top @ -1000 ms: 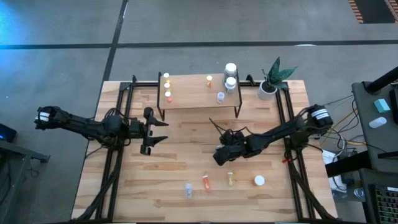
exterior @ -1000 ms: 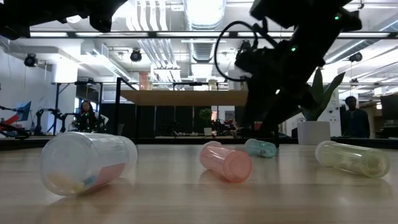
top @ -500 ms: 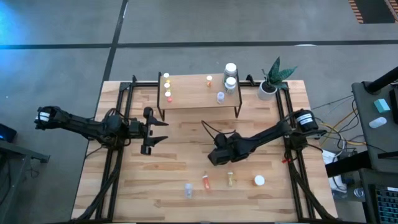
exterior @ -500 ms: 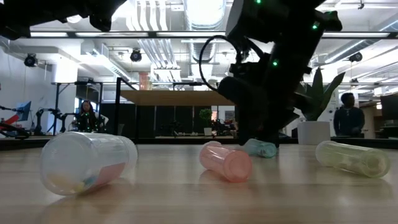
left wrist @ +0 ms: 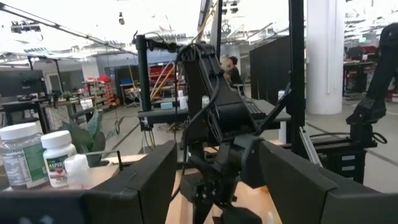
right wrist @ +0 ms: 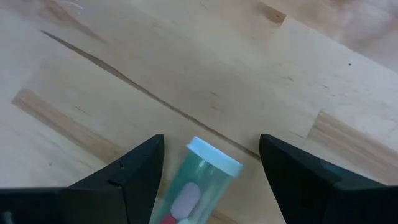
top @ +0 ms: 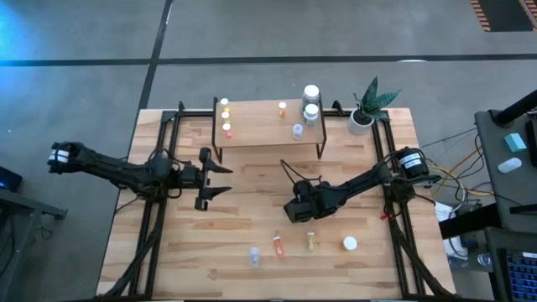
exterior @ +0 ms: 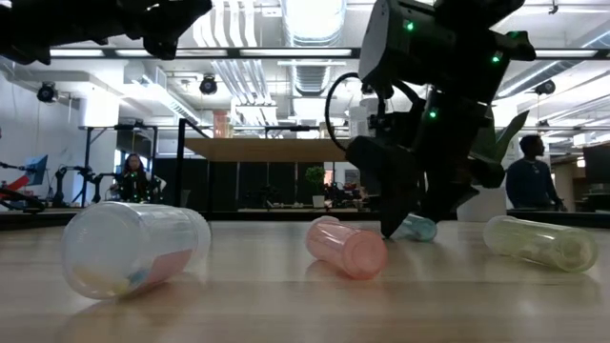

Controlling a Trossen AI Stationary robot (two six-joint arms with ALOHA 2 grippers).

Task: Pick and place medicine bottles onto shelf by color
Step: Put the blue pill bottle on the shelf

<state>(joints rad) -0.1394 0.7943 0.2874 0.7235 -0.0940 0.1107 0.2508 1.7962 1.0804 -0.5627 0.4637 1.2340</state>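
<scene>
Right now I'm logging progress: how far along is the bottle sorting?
Partly done. Several bottles already stand on the shelf. The right gripper, open, straddles a clear-bluish vial lying on the table, not yet clamped. Left on the tabletop: a clear vial, an orange one, a yellow one and a white-capped bottle. The left gripper waits, open.

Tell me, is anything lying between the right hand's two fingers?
Yes: in the right wrist view, a clear greenish bottle with a pale cap lies on the wooden table between the right hand's open fingers.
</scene>
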